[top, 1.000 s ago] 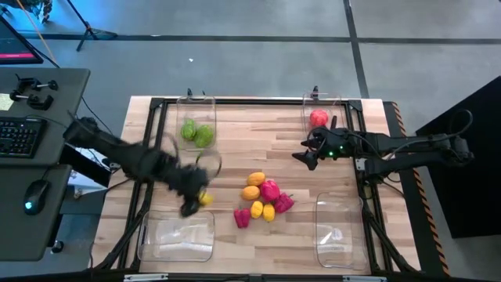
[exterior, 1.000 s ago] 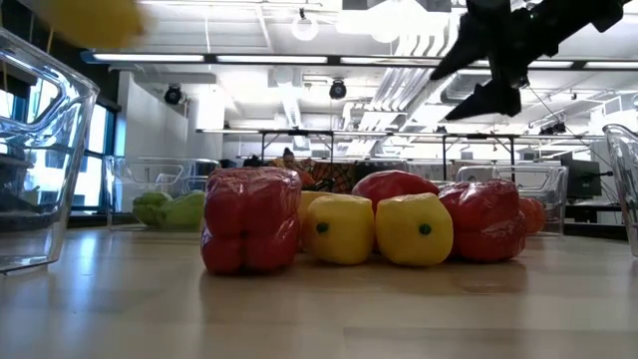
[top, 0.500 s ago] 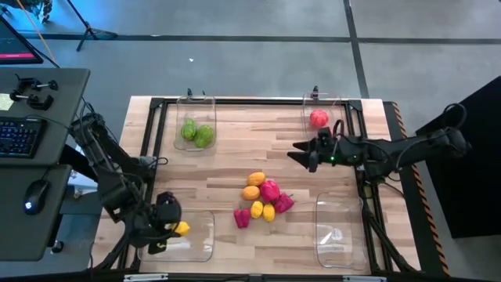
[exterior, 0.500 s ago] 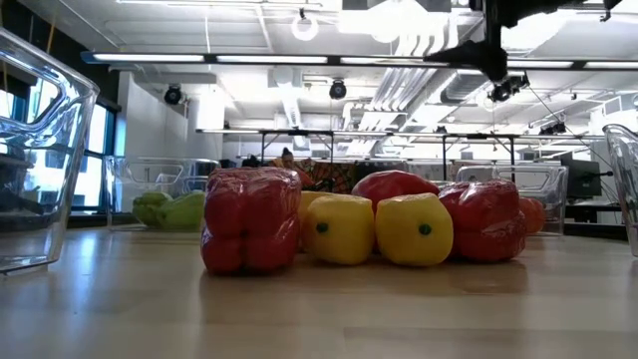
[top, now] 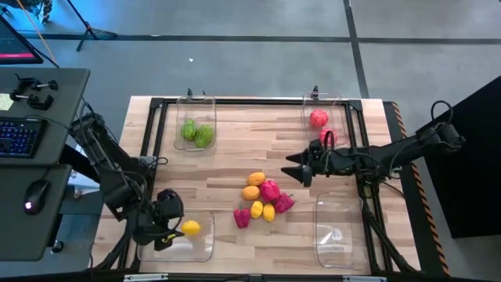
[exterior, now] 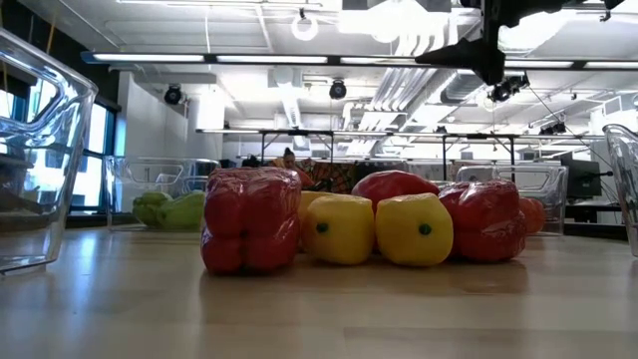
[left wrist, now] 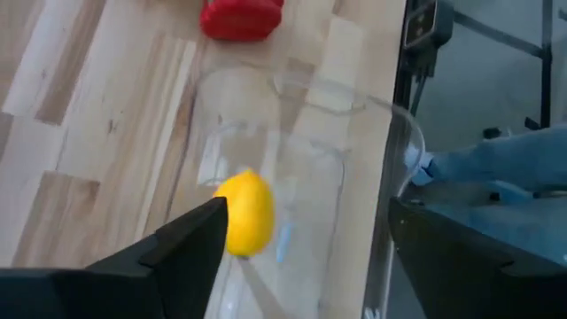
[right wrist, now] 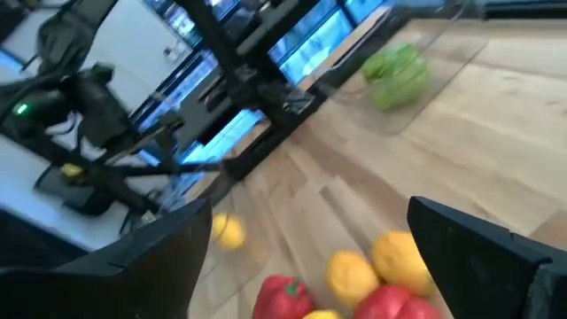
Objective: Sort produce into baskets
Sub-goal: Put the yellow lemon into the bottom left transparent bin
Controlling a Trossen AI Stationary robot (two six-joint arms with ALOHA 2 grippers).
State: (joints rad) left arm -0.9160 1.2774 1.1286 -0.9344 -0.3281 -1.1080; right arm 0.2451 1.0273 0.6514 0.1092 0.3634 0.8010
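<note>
A yellow lemon (top: 190, 228) lies inside the clear near-left basket (top: 205, 244). My left gripper (top: 171, 229) hangs open over that basket. In its wrist view the lemon (left wrist: 245, 213) shows just past one fingertip, clear of the open jaws (left wrist: 306, 248). A pile of produce (top: 262, 196), made up of red peppers, yellow and orange pieces, sits mid-table. My right gripper (top: 288, 172) is open above the table just right of the pile and points at it (right wrist: 312, 217). Green produce (top: 197, 133) lies in the far-left basket and two red pieces (top: 318, 117) in the far-right one.
The near-right basket (top: 338, 231) stands at the front right of the table. A black frame (top: 258, 101) runs round the table's edges. Bare wood lies between the pile and the far baskets. A desk with a keyboard (top: 19, 135) stands off the table's left side.
My left gripper has swung from beside the pile toward the table's near-left corner, carrying the lemon over the near-left basket. It has let go, and the lemon now lies in that basket. My right gripper has moved from near the far-right basket toward the pile.
</note>
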